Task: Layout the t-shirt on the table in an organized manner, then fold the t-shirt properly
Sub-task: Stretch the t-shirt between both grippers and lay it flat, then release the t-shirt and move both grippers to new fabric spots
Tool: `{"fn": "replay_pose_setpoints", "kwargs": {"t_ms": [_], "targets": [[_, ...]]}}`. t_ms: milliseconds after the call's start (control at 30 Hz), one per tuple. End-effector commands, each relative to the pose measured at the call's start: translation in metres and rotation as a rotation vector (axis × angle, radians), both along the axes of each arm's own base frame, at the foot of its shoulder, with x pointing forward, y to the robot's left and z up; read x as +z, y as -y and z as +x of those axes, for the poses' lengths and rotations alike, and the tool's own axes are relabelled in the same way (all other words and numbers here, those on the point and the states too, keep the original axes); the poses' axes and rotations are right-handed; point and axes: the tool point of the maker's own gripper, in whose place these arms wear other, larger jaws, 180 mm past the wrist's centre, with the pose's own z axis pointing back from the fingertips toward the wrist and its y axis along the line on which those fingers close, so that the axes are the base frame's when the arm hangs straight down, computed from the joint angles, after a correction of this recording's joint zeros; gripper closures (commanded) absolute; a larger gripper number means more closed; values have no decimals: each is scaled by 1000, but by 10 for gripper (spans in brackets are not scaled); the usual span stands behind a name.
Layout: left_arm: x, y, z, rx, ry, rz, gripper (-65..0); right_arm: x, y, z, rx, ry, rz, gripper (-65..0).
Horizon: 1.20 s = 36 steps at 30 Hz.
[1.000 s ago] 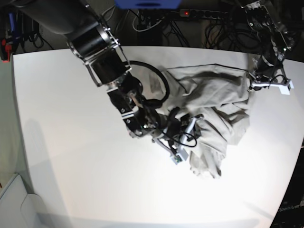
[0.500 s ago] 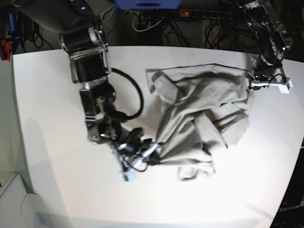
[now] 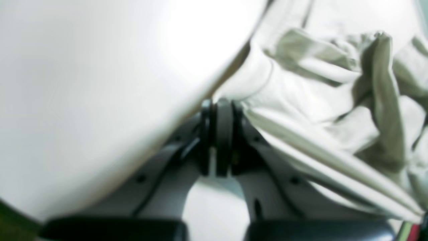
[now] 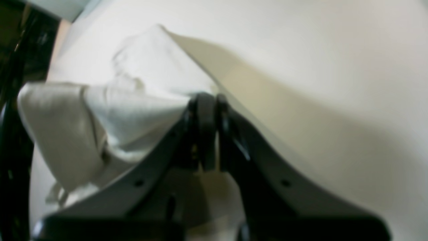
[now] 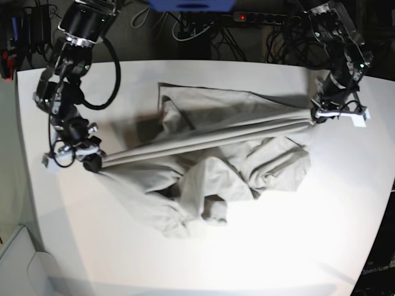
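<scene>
The pale grey-beige t-shirt (image 5: 210, 154) is stretched in a taut ridge across the white table (image 5: 278, 246), with wrinkled folds sagging toward the front. My left gripper (image 5: 318, 116) is shut on the t-shirt's edge at the right of the base view; in the left wrist view the left gripper (image 3: 217, 107) pinches the cloth (image 3: 317, 100). My right gripper (image 5: 92, 161) is shut on the opposite edge at the left. The right wrist view shows the right gripper (image 4: 207, 103) clamped on the t-shirt (image 4: 110, 110).
A power strip (image 5: 265, 17) and cables lie in the dark beyond the table's far edge. Bare tabletop spreads along the front and at the left behind my right arm (image 5: 68, 68). The table's right edge runs close to the left gripper.
My right gripper shut on the t-shirt and pulled it far to the left, drawing the cloth taut between both grippers. The left gripper has barely moved.
</scene>
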Motion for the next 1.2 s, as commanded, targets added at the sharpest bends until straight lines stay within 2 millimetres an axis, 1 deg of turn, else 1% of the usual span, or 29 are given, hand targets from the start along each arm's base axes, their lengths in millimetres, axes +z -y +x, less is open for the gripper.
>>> {"fn": "replay_pose_setpoints", "kwargs": {"t_ms": [0,67,167,233,333,367,400,433,500,567,633,733,833,900,1000,1100,1133,1167], "targets": [[9,-15,3,32,23,48,-4,19,20,6,-64,73,-19,-3],[10,-14,4,32,26,46,-4,4,20,-2,-66,34,-10,-4],[10,-13,5,33,28,40,-4,-8,22,-11,-65,-4,-11,-19],[9,-9,6,35,29,33,-4,-13,26,-16,-36,-51,-26,-75],[8,-8,5,35,26,31,-4,-17,30,-21,10,-117,-39,-181],[7,-7,5,34,26,29,-4,-14,32,-20,20,-118,-50,-210],[8,-7,5,34,27,29,-4,-6,35,-16,24,-104,-64,-236],[8,-7,5,34,27,29,-4,-1,38,-15,23,-93,-78,-252],[8,-7,5,34,30,23,-4,13,39,-11,32,-60,-109,-271],[7,-6,4,33,26,22,-4,29,39,-7,40,-20,-136,-273],[7,-6,4,32,25,22,-4,44,26,-4,101,23,-170,-273],[6,-7,2,31,18,26,-8,53,-7,-1,243,51,-214,-273],[6,-7,2,28,15,29,-10,47,-43,-1,344,44,-202,-273],[6,-7,2,26,16,26,-10,45,-63,-2,385,48,-183,-273],[5,-7,0,26,12,26,-10,38,-82,-1,434,40,-165,-273],[1,-8,-11,23,-8,32,-11,28,-98,-2,486,17,-152,-276],[-1,-8,-14,23,-17,33,-19,28,-105,1,505,19,-149,-276],[-3,-8,-18,21,-25,35,-42,25,-110,4,520,12,-144,-277]]}}
